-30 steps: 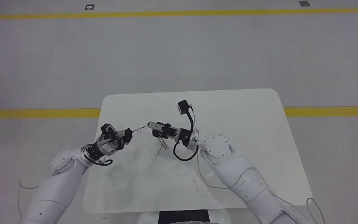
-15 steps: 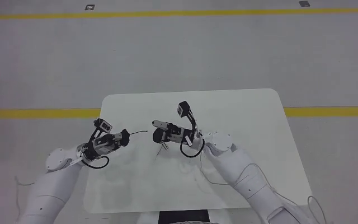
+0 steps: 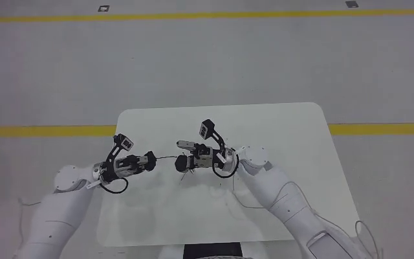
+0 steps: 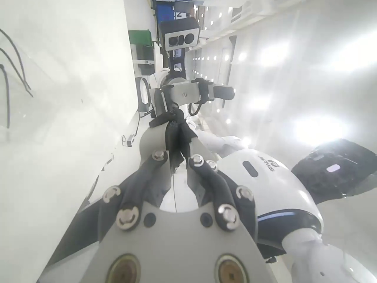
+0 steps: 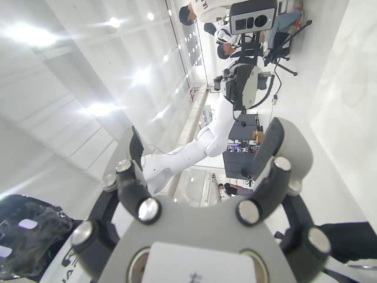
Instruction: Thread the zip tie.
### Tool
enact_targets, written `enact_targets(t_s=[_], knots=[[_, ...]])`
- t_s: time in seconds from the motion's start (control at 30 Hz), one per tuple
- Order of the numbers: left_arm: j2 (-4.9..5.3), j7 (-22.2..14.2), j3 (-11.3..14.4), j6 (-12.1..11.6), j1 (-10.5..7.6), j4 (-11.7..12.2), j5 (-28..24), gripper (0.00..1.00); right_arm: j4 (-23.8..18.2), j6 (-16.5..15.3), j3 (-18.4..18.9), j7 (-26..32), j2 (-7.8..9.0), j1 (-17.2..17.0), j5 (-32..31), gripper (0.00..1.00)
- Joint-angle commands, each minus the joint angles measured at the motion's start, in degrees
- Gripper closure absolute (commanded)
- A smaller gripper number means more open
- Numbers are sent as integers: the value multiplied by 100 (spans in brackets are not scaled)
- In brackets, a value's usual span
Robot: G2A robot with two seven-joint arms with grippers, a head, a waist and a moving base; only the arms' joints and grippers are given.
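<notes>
Jaws on the left gripper [image 3: 149, 160] are pinched shut on a black zip tie [image 3: 163, 157], gripping it at one end. From above, the left arm comes in from the left side of the white table [image 3: 284, 129] with its gripper raised off the surface. The tie sticks out of it as a thin, nearly level line pointing right, toward the other arm. It is probably held out like this so that the free end is easy to reach and line up. The strap is too thin to tell which end carries the locking head.

At the far end of that line is the right gripper [image 5: 203, 133], facing the left one across a short gap. Its jaws stand wide apart with nothing between them, and the right wrist view looks straight through the opening at the left arm beyond. The tie's free tip reaches just to the front of this gripper; I cannot tell whether it touches. The wide opening suggests the gripper is set to close on the free end so the strap can be bent round and fed through — a judgement only, as no loop is formed yet.

Beneath the right gripper, a few thin dark strands [image 4: 19, 73] lie flat on the table, likely spare ties, well apart from the one held up.
</notes>
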Motion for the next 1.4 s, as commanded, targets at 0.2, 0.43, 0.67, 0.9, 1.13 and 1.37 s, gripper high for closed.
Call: enact_targets(t_s=[0.2,0.43,0.67,0.9,1.13,1.37], knots=[[-54,-86,-488,0,60,-462,480,100,183,22,-193,210,-28,69,-40,0],[-113,-86,-475,0,124,-611,447,100,605,-257,-382,227,-128,314,58,0],[-55,-86,-313,0,61,-443,34,100,870,-693,-459,359,-178,431,61,18],[-55,-86,-313,0,61,-443,34,100,976,-899,-421,429,-182,462,109,59],[-55,-86,-313,0,61,-443,34,100,944,-977,-400,204,-192,458,62,74],[-55,-86,-313,0,61,-443,34,100,870,-1086,-342,82,-182,423,25,78]])
